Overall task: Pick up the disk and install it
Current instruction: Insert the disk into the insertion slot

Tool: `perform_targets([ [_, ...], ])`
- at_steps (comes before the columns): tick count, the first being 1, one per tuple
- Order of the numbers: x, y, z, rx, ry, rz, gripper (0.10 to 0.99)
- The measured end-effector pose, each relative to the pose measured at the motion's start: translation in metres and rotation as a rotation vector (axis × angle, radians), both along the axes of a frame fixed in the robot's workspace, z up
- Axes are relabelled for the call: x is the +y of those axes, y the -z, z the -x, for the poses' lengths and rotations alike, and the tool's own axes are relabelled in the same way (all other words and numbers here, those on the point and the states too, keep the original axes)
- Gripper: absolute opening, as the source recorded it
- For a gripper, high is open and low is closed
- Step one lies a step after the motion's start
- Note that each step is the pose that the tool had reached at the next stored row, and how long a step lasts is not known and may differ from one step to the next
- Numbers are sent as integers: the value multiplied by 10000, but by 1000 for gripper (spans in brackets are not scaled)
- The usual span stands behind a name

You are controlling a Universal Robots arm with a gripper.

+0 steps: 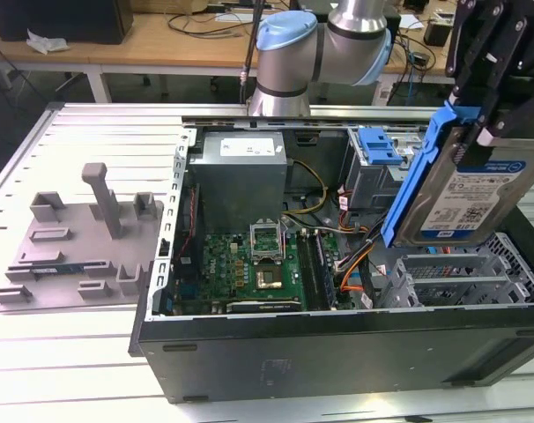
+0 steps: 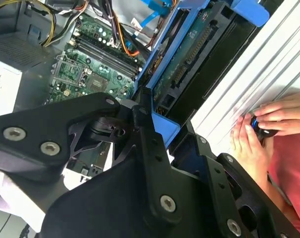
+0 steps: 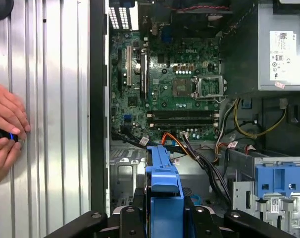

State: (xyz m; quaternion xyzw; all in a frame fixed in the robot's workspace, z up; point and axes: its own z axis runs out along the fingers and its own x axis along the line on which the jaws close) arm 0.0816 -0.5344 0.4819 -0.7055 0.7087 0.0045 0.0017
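My gripper [image 1: 475, 132] is shut on the disk [image 1: 478, 198], a silver-grey hard drive with a white-and-blue label in a bright blue carrier frame. The disk hangs tilted in the air over the end of the open computer case [image 1: 337, 339] at the exterior view's right, above the metal hard-drive bay. In the second wrist view the disk's green underside [image 2: 189, 54] and blue frame run away from the black fingers [image 2: 145, 134]. In the first wrist view the blue carrier [image 3: 164, 193] sticks out between the jaws, above the case floor.
Inside the case lie the motherboard [image 1: 249, 264], the grey power supply [image 1: 241, 172], loose cables [image 3: 204, 163] and a metal drive cage with a blue latch [image 1: 377, 145]. A grey fixture [image 1: 82, 238] sits beside the case. A person's hands [image 3: 4, 129] rest on the ribbed table [image 3: 56, 99].
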Motion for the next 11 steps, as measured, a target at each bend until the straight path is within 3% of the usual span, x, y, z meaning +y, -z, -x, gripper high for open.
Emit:
perform_targets([
  [10,-17,21,-173,0,-8,1,369],
  [11,-17,26,-222,0,-19,0,369],
])
